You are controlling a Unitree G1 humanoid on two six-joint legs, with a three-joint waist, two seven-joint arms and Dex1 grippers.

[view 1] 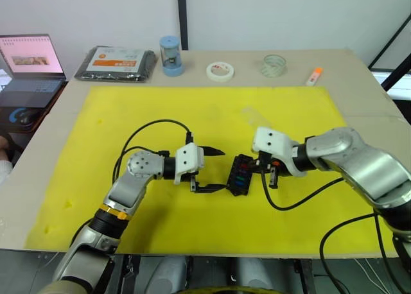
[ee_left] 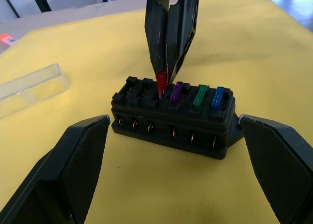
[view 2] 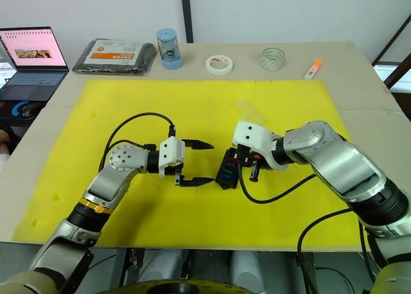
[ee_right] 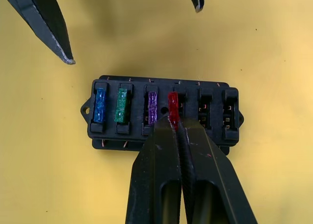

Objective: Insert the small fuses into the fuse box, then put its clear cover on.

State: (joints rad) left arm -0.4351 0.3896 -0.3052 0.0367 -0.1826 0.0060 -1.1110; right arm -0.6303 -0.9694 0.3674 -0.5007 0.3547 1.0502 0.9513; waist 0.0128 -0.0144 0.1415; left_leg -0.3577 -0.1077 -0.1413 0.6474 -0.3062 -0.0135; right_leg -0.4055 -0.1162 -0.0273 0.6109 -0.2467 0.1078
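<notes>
i count three fuses seated in the fuse box, my right gripper clenched on a fourth red fuse beside them, left gripper released near the box.

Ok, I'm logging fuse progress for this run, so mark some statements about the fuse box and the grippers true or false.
1. The right gripper pinches a red fuse at the fuse box. True.
2. Blue, green and purple fuses sit seated in a row. True.
3. The clear cover is on the box. False: it lies on the yellow mat, apart from the box.
4. The left gripper is clamped on the box. False: it is open and holds nothing.
5. Every slot is filled. False: two stand empty.
</notes>
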